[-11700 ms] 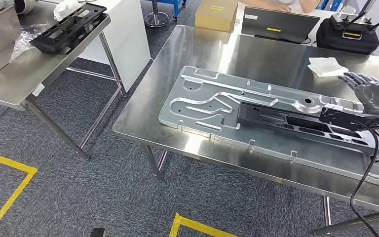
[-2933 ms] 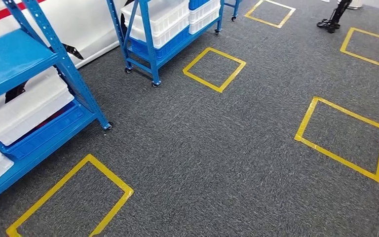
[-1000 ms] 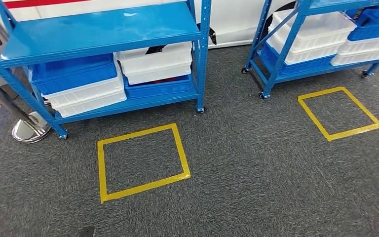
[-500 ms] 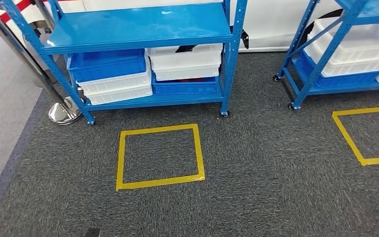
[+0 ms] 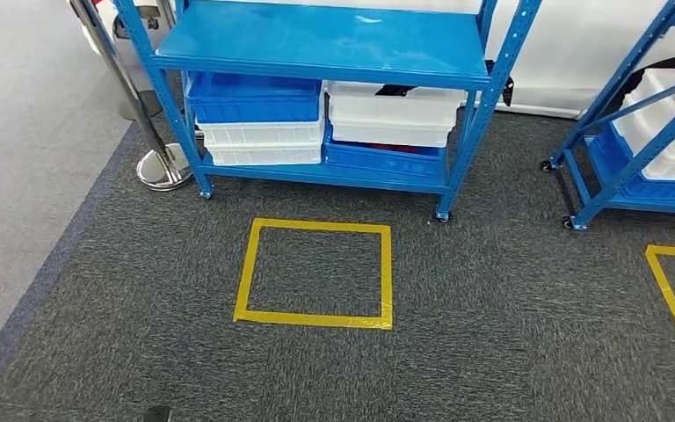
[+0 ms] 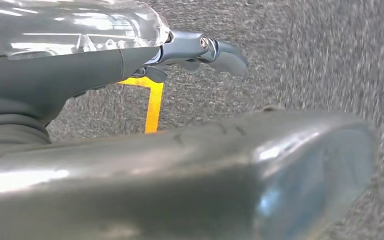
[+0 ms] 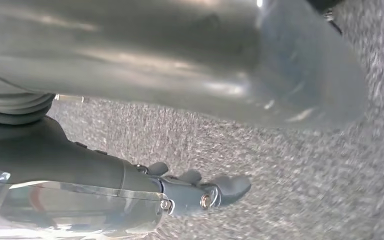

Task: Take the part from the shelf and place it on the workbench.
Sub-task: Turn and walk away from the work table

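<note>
Ahead, blue shelf [image 5: 316, 44], stacked bins [image 5: 264, 123].

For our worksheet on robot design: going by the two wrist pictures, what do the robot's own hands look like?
Each robot hand, left and right, has dark grey fingers with rounded tips and a small metal screw at a joint. A thick glossy grey thumb, a grey ribbed cover and a clear, shiny casing show beside them.

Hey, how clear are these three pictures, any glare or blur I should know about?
Head view: mostly sharp, with a pale sheen on the blue shelf top. Left wrist view: the left hand is fairly crisp, the big grey thumb soft with bright glints, and the carpet streaked. Right wrist view: the right hand is clear, the carpet smeared.
</note>
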You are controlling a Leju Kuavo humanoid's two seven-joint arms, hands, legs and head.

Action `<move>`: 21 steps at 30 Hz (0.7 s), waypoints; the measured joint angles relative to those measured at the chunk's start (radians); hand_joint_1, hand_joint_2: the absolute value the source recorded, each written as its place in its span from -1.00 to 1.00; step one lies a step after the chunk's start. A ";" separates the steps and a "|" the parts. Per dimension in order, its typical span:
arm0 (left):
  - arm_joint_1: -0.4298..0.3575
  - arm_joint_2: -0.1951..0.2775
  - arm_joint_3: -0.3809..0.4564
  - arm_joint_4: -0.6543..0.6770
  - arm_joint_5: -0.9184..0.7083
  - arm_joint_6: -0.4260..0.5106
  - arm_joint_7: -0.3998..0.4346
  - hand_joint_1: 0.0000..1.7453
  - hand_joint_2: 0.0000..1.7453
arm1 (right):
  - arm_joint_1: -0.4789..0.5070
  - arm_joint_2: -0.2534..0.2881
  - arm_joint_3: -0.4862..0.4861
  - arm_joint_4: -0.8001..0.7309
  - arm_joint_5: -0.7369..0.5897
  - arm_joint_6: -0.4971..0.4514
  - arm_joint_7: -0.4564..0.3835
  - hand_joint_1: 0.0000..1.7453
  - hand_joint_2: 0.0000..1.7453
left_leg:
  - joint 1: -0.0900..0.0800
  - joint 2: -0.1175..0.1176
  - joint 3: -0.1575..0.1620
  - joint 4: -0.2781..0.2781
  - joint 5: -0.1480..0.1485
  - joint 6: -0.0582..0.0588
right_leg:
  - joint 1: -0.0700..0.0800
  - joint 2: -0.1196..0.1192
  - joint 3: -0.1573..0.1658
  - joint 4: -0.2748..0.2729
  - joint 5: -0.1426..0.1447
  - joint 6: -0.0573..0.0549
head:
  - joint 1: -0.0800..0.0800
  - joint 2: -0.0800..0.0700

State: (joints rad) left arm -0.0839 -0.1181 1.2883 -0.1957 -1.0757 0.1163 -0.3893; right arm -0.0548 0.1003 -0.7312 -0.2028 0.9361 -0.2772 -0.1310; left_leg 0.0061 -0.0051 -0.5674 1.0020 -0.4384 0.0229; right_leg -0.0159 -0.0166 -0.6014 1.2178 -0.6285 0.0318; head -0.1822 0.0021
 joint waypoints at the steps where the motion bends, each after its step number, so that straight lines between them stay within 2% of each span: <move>1: -0.001 0.000 0.000 0.000 0.001 -0.003 -0.002 -1.00 -1.00 | 0.002 0.000 0.000 0.000 0.000 0.000 0.001 -1.00 -1.00 | -0.001 -0.011 0.000 0.001 -0.001 0.002 | 0.000 0.007 -0.030 0.054 -0.015 0.000 | 0.000 0.000; 2: -0.001 0.000 0.000 0.000 0.002 -0.007 -0.004 -1.00 -1.00 | 0.004 0.000 0.000 0.000 -0.002 0.001 0.002 -1.00 -1.00 | -0.003 -0.022 0.001 0.002 -0.002 0.003 | 0.000 0.010 -0.048 0.078 -0.010 -0.001 | 0.000 0.000; 3: 0.000 -0.001 0.001 0.000 0.003 -0.010 -0.008 -1.00 -1.00 | 0.004 0.000 0.000 0.000 -0.008 0.001 0.003 -1.00 -1.00 | -0.003 -0.032 0.003 0.003 -0.004 0.003 | 0.000 0.012 -0.047 0.062 0.017 -0.002 | 0.000 0.000; 5: 0.003 -0.002 0.001 0.000 0.003 -0.014 -0.018 -1.00 -1.00 | 0.004 0.000 -0.002 0.000 -0.027 0.002 0.007 -1.00 -1.00 | -0.004 -0.047 0.008 0.008 -0.013 0.000 | 0.000 0.020 -0.002 -0.059 0.098 -0.009 | 0.000 0.000; 6: 0.003 -0.003 0.001 0.000 0.003 -0.015 -0.022 -1.00 -1.00 | 0.003 -0.001 -0.005 0.000 -0.035 0.002 0.010 -1.00 -1.00 | -0.005 -0.051 0.008 0.013 -0.018 -0.004 | 0.002 0.026 0.022 -0.121 0.124 -0.012 | 0.000 0.000; 7: 0.002 -0.004 0.001 0.000 0.002 -0.016 -0.026 -1.00 -1.00 | 0.002 -0.001 -0.008 0.000 -0.040 0.003 0.015 -1.00 -1.00 | -0.007 -0.054 0.008 0.016 -0.023 -0.009 | 0.003 0.032 0.038 -0.164 0.137 -0.016 | 0.000 0.000; 8: 0.002 -0.004 0.001 0.000 0.002 -0.016 -0.030 -1.00 -1.00 | 0.000 -0.001 -0.010 0.000 -0.042 0.004 0.019 -1.00 -1.00 | -0.008 -0.056 0.006 0.017 -0.026 -0.014 | 0.004 0.037 0.045 -0.184 0.137 -0.020 | 0.000 0.000; 10: 0.003 -0.004 0.001 0.000 0.002 -0.017 -0.033 -1.00 -1.00 | -0.002 0.000 -0.012 0.000 -0.042 0.004 0.027 -1.00 -1.00 | -0.010 -0.060 0.008 0.015 -0.031 -0.025 | 0.004 0.035 0.049 -0.189 0.133 -0.028 | 0.000 0.000; 12: 0.002 -0.004 0.001 0.000 0.002 -0.018 -0.035 -1.00 -1.00 | 0.000 0.001 -0.012 0.000 -0.043 0.005 0.033 -1.00 -1.00 | -0.011 -0.047 0.004 0.039 -0.046 -0.036 | -0.001 0.028 0.062 -0.198 0.131 -0.039 | 0.000 0.000; 13: 0.001 -0.004 0.001 0.000 0.001 -0.018 -0.036 -1.00 -1.00 | 0.001 0.002 -0.013 0.000 -0.044 0.006 0.036 -1.00 -1.00 | -0.010 -0.035 -0.013 0.078 -0.064 -0.041 | -0.004 0.024 0.070 -0.202 0.129 -0.045 | -0.001 0.000; 14: 0.000 -0.004 0.001 0.000 0.001 -0.019 -0.036 -1.00 -1.00 | 0.003 0.002 -0.015 0.000 -0.045 0.006 0.038 -1.00 -1.00 | -0.007 -0.022 -0.043 0.139 -0.089 -0.046 | -0.005 0.020 0.077 -0.204 0.125 -0.048 | -0.001 0.000; 16: -0.001 -0.004 0.001 0.000 0.000 -0.019 -0.036 -1.00 -1.00 | 0.004 0.002 -0.020 0.000 -0.047 0.007 0.043 -1.00 -1.00 | -0.002 -0.010 -0.122 0.272 -0.132 -0.053 | -0.004 0.013 0.090 -0.204 0.113 -0.050 | -0.001 0.000; 17: 0.000 -0.005 0.001 0.000 -0.001 -0.020 -0.036 -1.00 -1.00 | 0.005 0.002 -0.023 0.000 -0.047 0.008 0.046 -1.00 -1.00 | -0.001 -0.007 -0.148 0.307 -0.131 -0.055 | -0.004 0.010 0.099 -0.204 0.105 -0.049 | -0.001 0.000; 18: 0.002 -0.005 0.001 0.000 -0.001 -0.020 -0.036 -1.00 -1.00 | 0.006 0.002 -0.025 0.000 -0.048 0.008 0.048 -1.00 -1.00 | 0.000 -0.005 -0.155 0.301 -0.107 -0.055 | -0.004 0.008 0.110 -0.204 0.096 -0.048 | -0.001 0.000; 19: 0.003 -0.005 0.001 0.000 -0.001 -0.020 -0.036 -1.00 -1.00 | 0.006 0.002 -0.026 0.000 -0.049 0.008 0.050 -1.00 -1.00 | 0.000 -0.003 -0.141 0.253 -0.065 -0.053 | -0.004 0.006 0.123 -0.204 0.087 -0.045 | -0.001 0.000; 20: 0.003 -0.004 0.001 0.000 -0.001 -0.020 -0.036 -1.00 -1.00 | 0.007 0.002 -0.026 0.000 -0.049 0.009 0.052 -1.00 -1.00 | 0.000 0.001 -0.116 0.181 -0.018 -0.049 | -0.005 0.004 0.136 -0.205 0.076 -0.043 | -0.001 0.000; 21: 0.004 -0.004 0.001 0.000 -0.001 -0.020 -0.036 -1.00 -1.00 | 0.007 0.003 -0.027 0.001 -0.049 0.009 0.052 -1.00 -1.00 | -0.004 0.005 -0.089 0.118 0.012 -0.043 | -0.003 0.002 0.147 -0.206 0.067 -0.038 | -0.001 0.000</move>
State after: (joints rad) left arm -0.0804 -0.1225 1.2897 -0.1957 -1.0767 0.0965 -0.4250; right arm -0.0477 0.1029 -0.7579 -0.2020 0.8868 -0.2682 -0.0786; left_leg 0.0023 0.0001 -0.6561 1.1202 -0.4259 -0.0198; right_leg -0.0194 -0.0146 -0.4547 1.0120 -0.5619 -0.0066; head -0.1828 0.0020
